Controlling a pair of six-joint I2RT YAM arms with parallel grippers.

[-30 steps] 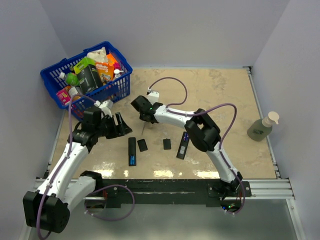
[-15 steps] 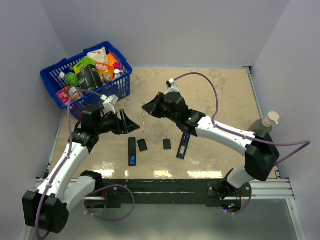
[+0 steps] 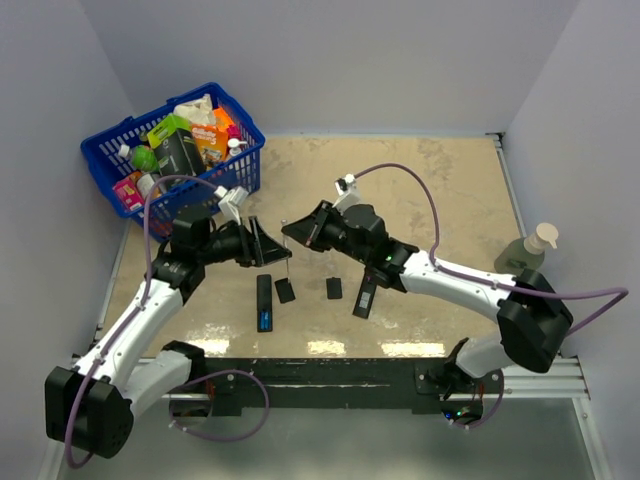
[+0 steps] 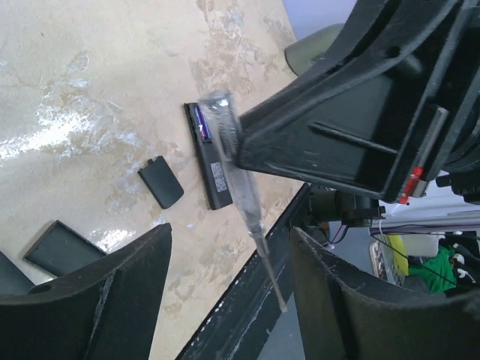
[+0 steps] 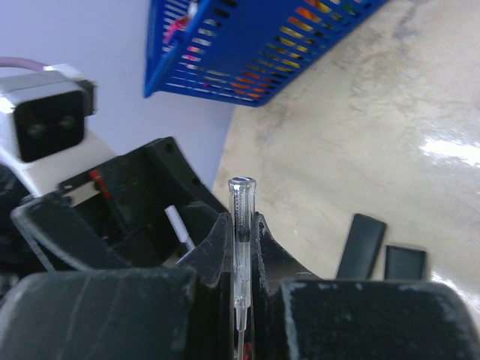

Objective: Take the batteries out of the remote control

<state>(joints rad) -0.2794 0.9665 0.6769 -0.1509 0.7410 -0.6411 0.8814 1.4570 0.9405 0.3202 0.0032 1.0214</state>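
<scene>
On the desk the batteries sit in the open remotes, light and slick, so lever one end with what looks like a screwdriver pinched in your right tool; your left tool gapes empty.

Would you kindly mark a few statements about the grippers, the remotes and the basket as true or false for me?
1. The right gripper is shut on a clear-handled screwdriver. True.
2. The left gripper is clamped on a remote. False: it is open and holds nothing, and it faces the screwdriver.
3. Two remotes lie on the table with two black covers between them. True.
4. The blue basket sits at the table's right edge. False: it is at the far left corner, and a soap bottle stands at the right edge.
</scene>
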